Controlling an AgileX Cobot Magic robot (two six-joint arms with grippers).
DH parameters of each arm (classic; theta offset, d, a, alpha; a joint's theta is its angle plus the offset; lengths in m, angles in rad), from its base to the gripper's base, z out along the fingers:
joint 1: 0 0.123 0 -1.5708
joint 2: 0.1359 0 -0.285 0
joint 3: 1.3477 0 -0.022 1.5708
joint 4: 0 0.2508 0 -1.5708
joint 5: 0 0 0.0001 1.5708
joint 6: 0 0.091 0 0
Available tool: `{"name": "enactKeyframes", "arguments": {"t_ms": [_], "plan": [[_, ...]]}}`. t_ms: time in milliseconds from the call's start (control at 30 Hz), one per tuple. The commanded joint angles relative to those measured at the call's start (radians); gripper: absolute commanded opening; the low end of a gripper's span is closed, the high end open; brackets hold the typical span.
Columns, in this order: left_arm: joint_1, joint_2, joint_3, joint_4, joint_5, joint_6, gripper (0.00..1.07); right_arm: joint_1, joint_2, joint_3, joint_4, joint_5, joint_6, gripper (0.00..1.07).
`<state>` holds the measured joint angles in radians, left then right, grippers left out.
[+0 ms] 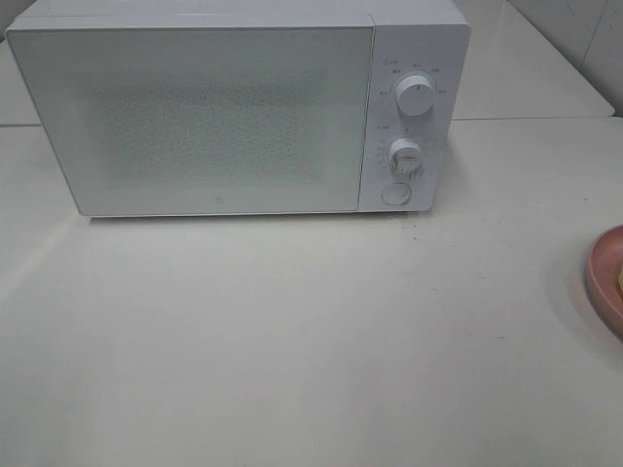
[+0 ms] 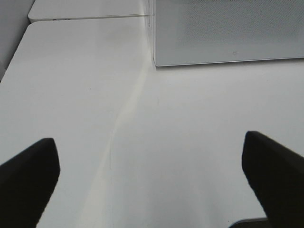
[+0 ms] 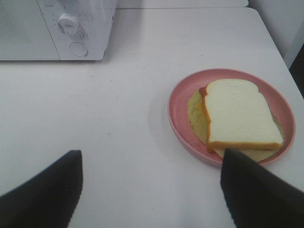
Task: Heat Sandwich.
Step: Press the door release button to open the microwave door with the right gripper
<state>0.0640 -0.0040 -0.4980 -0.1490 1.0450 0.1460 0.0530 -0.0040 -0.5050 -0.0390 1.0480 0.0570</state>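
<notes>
The sandwich [image 3: 240, 114], pale bread with a tan crust over a yellow layer, lies on a round pink plate [image 3: 178, 102] in the right wrist view. My right gripper [image 3: 151, 154] is open and empty, just short of the plate and above the table. In the exterior high view only the plate's rim [image 1: 602, 277] shows, at the right edge. The white microwave [image 1: 234, 107] stands at the back with its door shut. My left gripper [image 2: 149, 142] is open and empty over the bare table, near the microwave's left front corner [image 2: 155, 61]. Neither gripper shows in the exterior high view.
The microwave panel has two knobs [image 1: 417, 97] [image 1: 404, 156] and a round button [image 1: 395, 193]. The white table [image 1: 292, 341] stretches in front of the microwave. A seam between tabletops [image 2: 85, 18] runs behind it.
</notes>
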Motion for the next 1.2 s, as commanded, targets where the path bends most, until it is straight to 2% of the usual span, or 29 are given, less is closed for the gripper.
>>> {"name": "enactKeyframes", "arguments": {"t_ms": [33,500,667,1200], "plan": [[-0.005,-0.026,0.001,-0.001,-0.014,-0.003,1.01,-0.003,-0.027,0.0,-0.001,-0.011,-0.003,0.76],[-0.005,-0.026,0.001,-0.001,-0.014,-0.003,1.01,-0.003,-0.013,-0.005,-0.001,-0.014,-0.003,0.76],[-0.005,-0.026,0.001,-0.001,-0.014,-0.003,1.01,-0.003,0.079,-0.049,-0.001,-0.051,-0.003,0.76],[-0.005,-0.026,0.001,-0.001,-0.014,-0.003,1.01,-0.003,0.322,-0.054,-0.001,-0.267,-0.006,0.76]]}}
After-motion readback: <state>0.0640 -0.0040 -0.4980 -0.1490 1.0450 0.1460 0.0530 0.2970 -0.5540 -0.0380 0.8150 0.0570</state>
